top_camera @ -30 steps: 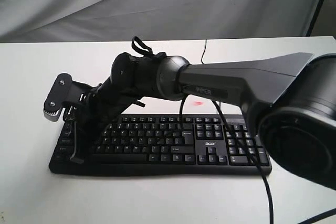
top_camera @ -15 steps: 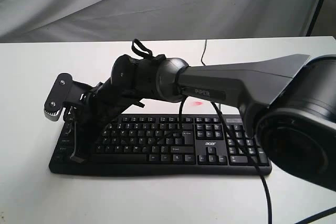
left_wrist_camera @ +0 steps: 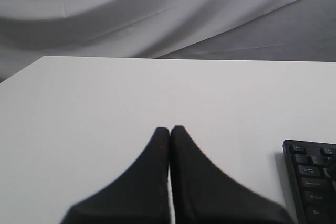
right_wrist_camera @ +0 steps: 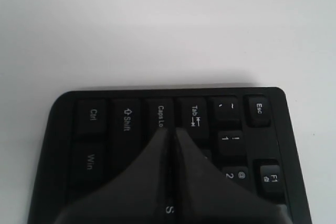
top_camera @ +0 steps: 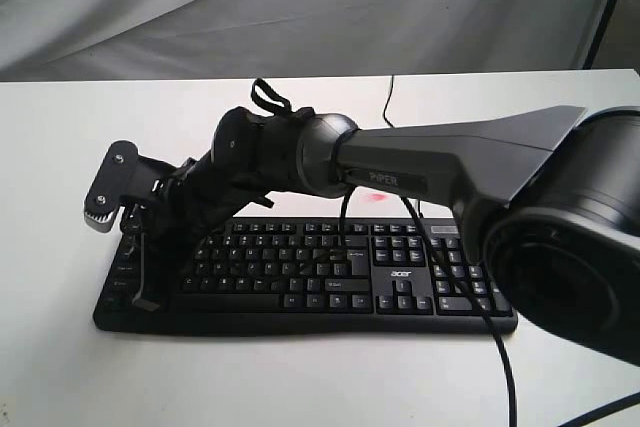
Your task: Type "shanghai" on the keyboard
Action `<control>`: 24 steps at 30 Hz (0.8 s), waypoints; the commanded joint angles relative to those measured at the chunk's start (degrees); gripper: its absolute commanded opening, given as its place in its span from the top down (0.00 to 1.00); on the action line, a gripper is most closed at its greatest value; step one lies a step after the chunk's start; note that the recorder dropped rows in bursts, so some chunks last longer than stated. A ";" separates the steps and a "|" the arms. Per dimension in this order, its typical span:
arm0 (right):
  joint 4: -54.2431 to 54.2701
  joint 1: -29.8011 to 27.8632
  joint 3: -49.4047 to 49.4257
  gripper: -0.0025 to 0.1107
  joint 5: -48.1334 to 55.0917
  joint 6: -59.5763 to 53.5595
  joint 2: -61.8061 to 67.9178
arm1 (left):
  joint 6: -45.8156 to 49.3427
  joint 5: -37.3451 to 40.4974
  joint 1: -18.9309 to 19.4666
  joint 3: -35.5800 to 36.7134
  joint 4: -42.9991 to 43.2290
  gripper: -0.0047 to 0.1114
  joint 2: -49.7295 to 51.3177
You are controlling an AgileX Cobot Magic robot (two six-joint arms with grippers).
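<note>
Keyboard lies on the white tabletop. Right tool, clenched empty, points at its Caps Lock end; left tool, likewise clenched, hangs beside that end, clear of it.

Cased in matte dark grey along the arm, lettered "PIPER" in white, trailed by a thin black cable, ending in a right gripper of tapering black fingers.

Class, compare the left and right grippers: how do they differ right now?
Right gripper points at Caps Lock and Tab on the keyboard; left gripper points at white table. Exterior view shows the right arm, not the left. Both are shut.
</note>
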 commanded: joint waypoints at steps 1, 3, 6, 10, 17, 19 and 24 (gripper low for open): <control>0.52 0.12 -0.37 0.98 0.53 -0.72 0.01 | -0.09 -0.36 -0.21 0.29 -0.04 0.95 -0.29; 0.52 0.12 -0.37 0.98 0.60 -0.89 0.01 | -0.09 -0.36 -0.21 0.29 -0.04 0.95 -0.29; 0.52 0.12 -0.37 0.98 0.72 -0.95 0.01 | -0.09 -0.36 -0.21 0.29 -0.04 0.95 -0.29; 0.52 0.12 -0.37 0.98 0.72 -0.95 0.01 | -0.09 -0.36 -0.21 0.29 -0.04 0.95 -0.29; 0.52 0.12 -0.37 0.98 1.04 -1.07 0.58 | -0.09 -0.36 -0.21 0.29 -0.04 0.95 -0.29; 0.80 0.12 -0.37 0.98 0.66 -1.44 1.15 | -0.09 -0.36 -0.21 0.29 -0.04 0.95 -0.29; 0.83 0.12 -0.37 0.98 1.05 -1.47 1.05 | -0.09 -0.36 -0.21 0.29 -0.04 0.95 -0.29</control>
